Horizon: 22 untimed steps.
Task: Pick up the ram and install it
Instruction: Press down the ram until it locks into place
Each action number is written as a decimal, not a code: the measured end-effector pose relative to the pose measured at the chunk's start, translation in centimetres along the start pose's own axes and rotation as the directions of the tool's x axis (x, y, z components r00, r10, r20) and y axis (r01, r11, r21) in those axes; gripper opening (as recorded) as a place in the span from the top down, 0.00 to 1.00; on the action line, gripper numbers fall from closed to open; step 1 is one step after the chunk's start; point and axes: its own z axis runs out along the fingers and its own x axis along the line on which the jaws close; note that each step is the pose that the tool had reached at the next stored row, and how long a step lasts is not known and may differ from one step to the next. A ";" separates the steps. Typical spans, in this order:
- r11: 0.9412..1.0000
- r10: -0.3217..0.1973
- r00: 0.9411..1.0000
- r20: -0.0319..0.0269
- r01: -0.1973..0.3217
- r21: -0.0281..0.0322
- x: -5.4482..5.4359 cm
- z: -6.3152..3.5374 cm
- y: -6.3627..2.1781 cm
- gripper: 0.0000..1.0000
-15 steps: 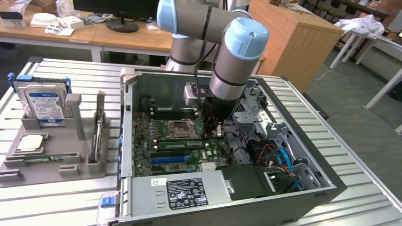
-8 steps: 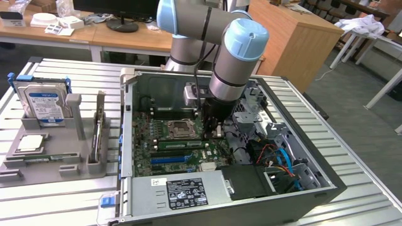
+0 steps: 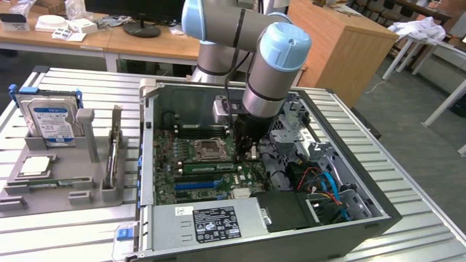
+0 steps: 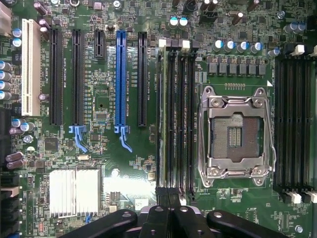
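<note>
The ram (image 4: 159,114) is a thin green stick standing edge-up in the black memory slot farthest from the CPU socket (image 4: 235,134). In the exterior view the ram (image 3: 207,166) shows as a green strip just in front of the socket. My gripper (image 4: 166,215) hangs above the motherboard over one end of that slot bank. Its black fingers (image 4: 157,218) are pressed together, shut, with nothing visible between them. From outside, the gripper (image 3: 248,150) reaches down into the open computer case (image 3: 378,213).
A blue expansion slot (image 4: 120,74) and black slots lie beside the memory bank, with a silver heatsink (image 4: 74,191) near the fingers. Cables (image 3: 324,185) and the power supply (image 3: 211,224) crowd the case front. A grey tray (image 3: 62,196) with a hard drive (image 3: 49,117) stands at the exterior view's left.
</note>
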 end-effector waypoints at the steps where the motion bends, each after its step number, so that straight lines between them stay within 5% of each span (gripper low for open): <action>1: 1.000 0.000 1.000 0.000 0.000 0.000 0.0 0.01 0.00 0.89; 22: 1.000 0.000 1.000 0.000 0.000 0.000 0.0 0.20 0.00 0.89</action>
